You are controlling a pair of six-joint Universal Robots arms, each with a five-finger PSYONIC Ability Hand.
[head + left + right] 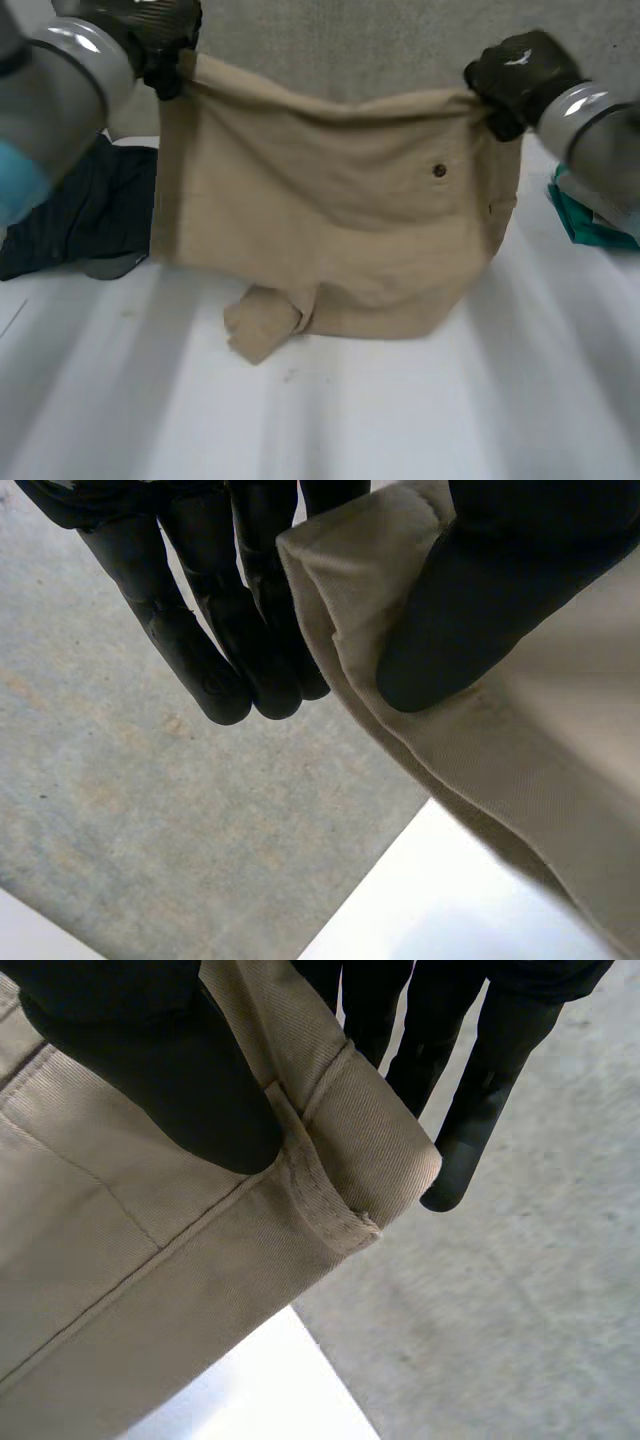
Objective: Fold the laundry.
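**Khaki shorts held up by a leg hem and the waistband**

The khaki shorts (pixel 330 220) hang flat above the white table (pixel 400 410), with one leg hem crumpled on it. The left hand (pixel 165 45) pinches a leg hem corner between thumb and straight fingers. The right hand (pixel 515 80) pinches a waistband corner the same way, near a dark button (pixel 439 171). A dark garment (pixel 90 215) lies to the left and a teal cloth (pixel 585 220) to the right.

White table (pixel 320 420), streaked with pale bands of light. Dark garment (pixel 90 215) heaped at its left side, near the far edge; crumpled teal cloth (pixel 587 226) at its right side, well apart from it. Grey speckled floor (pixel 350 50) beyond the table's far edge.
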